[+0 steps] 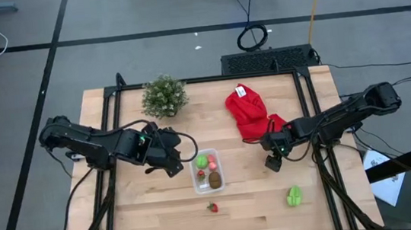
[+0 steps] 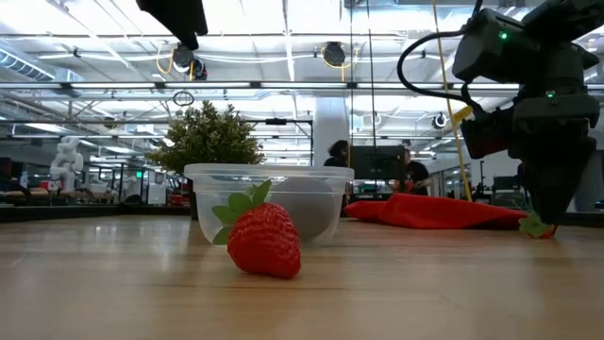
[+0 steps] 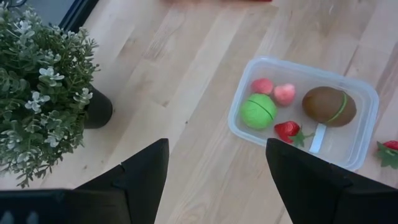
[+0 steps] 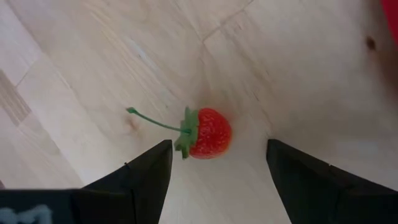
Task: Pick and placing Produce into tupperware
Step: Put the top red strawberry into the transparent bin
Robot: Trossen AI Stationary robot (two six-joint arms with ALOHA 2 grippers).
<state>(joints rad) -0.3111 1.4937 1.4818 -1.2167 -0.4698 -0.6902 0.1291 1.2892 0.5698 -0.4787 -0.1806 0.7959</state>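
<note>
The clear tupperware (image 1: 222,182) stands mid-table and holds a brown oval (image 3: 329,106), a green ball (image 3: 258,111), two pink pieces (image 3: 273,91) and a small strawberry (image 3: 287,130). My left gripper (image 1: 174,168) hangs open above the table just left of the tub. My right gripper (image 1: 273,164) is open and low over the table right of the tub. A stemmed strawberry (image 4: 209,133) lies on the wood between and just ahead of its fingertips, untouched. Another strawberry (image 1: 213,207) and a green piece (image 1: 294,195) lie nearer the front edge.
A bushy potted plant (image 1: 164,96) stands at the far left, close behind my left arm. A crumpled red cloth (image 1: 247,110) lies just right of centre, just behind my right gripper. Bare wood stretches along the near edge on both sides of the loose produce.
</note>
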